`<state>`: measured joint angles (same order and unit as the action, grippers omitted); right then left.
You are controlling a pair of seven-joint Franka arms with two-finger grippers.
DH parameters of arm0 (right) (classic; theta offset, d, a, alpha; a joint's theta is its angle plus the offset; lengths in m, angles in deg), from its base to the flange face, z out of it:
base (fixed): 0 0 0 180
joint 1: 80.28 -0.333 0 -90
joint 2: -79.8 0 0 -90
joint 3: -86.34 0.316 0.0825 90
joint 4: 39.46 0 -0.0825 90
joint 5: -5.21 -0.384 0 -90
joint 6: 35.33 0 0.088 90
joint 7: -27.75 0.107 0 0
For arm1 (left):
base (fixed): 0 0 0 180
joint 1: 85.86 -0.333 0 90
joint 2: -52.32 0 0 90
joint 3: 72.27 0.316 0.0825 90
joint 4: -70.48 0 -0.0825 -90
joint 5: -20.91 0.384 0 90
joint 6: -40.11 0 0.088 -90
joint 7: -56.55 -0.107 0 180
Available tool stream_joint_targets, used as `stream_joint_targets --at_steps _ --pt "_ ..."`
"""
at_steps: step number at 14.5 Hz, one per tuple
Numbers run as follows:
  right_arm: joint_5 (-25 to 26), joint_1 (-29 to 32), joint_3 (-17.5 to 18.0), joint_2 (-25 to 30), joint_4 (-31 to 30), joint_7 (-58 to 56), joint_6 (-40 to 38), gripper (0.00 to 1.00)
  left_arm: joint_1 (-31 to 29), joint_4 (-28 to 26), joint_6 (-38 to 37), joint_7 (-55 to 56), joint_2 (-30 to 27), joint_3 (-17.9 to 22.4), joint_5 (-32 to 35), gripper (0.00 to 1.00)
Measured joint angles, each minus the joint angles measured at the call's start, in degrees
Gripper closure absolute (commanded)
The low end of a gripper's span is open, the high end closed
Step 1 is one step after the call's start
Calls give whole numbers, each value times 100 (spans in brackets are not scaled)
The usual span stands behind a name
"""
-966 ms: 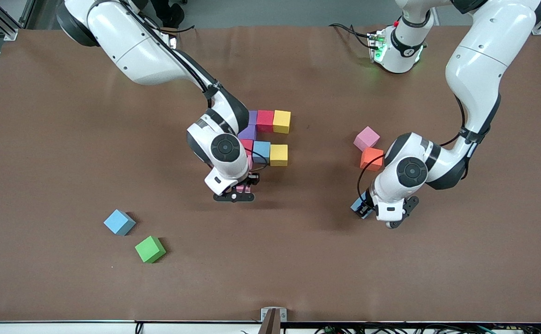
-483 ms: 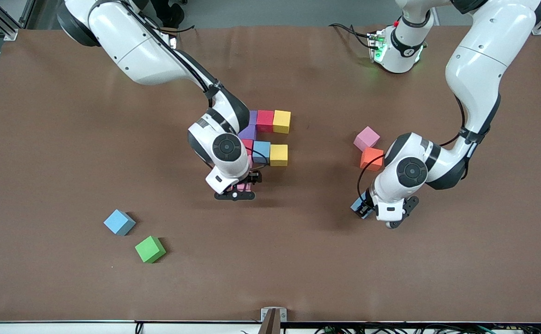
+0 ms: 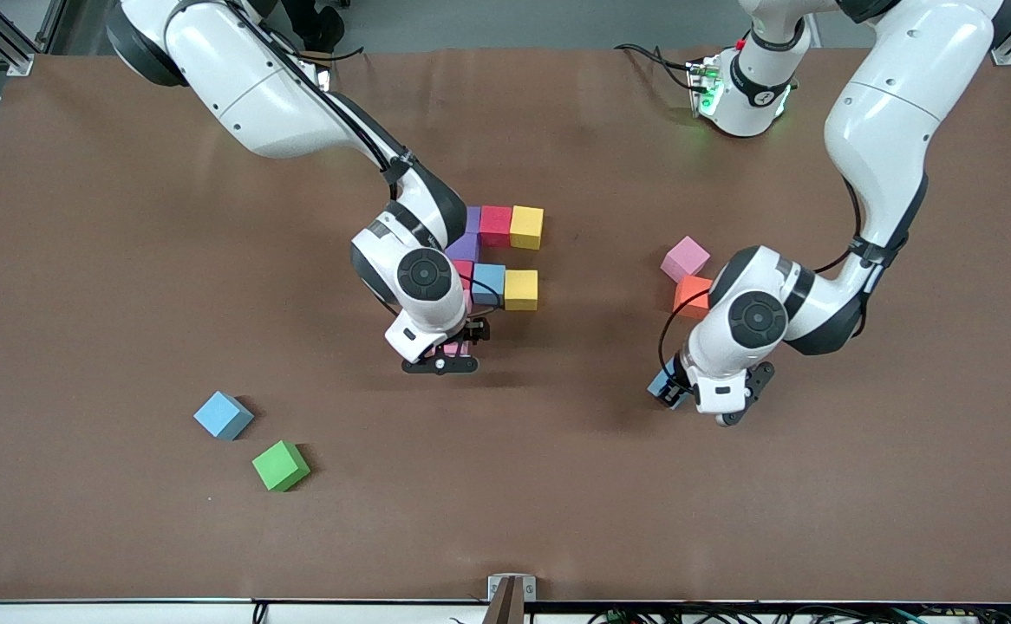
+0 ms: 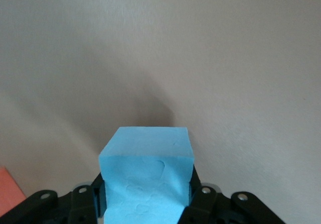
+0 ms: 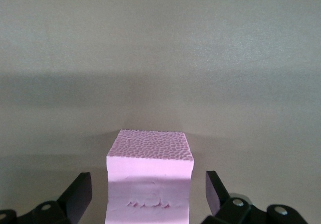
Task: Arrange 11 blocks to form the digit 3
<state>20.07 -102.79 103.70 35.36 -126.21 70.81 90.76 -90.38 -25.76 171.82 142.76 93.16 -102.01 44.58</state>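
Brown table (image 3: 124, 260): matte top, carrying every cube but the held one.
Left gripper (image 3: 677, 392): up over bare table toward the left arm's end; its fingers pinch a light blue cube (image 4: 146, 181).
Left wrist view: shows that held cube's top and front face pressed between the black fingers (image 4: 88, 204), with an orange corner at the edge; the front view gives only a sliver of blue (image 3: 662, 384) under the wrist.
Right gripper (image 3: 440, 362): low at the near end of the figure, jaws spread wide on either side of a pink cube (image 5: 149, 183) without touching it.
Right wrist view: shows clear gaps between that pink cube and both fingers (image 5: 80, 191); from the front only a pink scrap (image 3: 454, 348) peeps out.
Figure so far: purple cube (image 3: 472, 218), red cube (image 3: 496, 224), yellow cube (image 3: 527, 227) in the farthest bar; second purple (image 3: 465, 248) below; then second red (image 3: 463, 270), blue cube (image 3: 489, 283), second yellow (image 3: 521, 289).
Hidden: the right wrist covers much of the purple and red cubes at the joined side.
Loose: second pink cube (image 3: 685, 258) touching orange cube (image 3: 693, 295), partly under the left arm; another blue cube (image 3: 223, 415) and green cube (image 3: 280, 465) near the front camera, toward the right arm's end.
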Motion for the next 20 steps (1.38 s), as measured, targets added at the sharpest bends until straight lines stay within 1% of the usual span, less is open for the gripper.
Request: stream_joint_targets --at_steps 3,6,8,12,18,20 --pt "0 0 -6 17 0 -54 -15 0 241 152 -34 1049 23 0 0 56" --pt "0 1 -16 26 0 -71 -27 0 459 356 -66 2003 191 1 0 56" --pt "0 1 -24 27 0 -72 -63 0 646 515 -288 2501 341 5 0 56" --pt "0 2 -37 27 0 -72 -190 0 885 798 -411 3166 527 13 0 56" --pt "0 2 -50 28 0 -71 -198 0 1154 1026 -432 4006 571 22 0 56" --pt "0 2 -53 46 2 -71 -198 0 1357 1153 -437 4262 610 120 0 56"
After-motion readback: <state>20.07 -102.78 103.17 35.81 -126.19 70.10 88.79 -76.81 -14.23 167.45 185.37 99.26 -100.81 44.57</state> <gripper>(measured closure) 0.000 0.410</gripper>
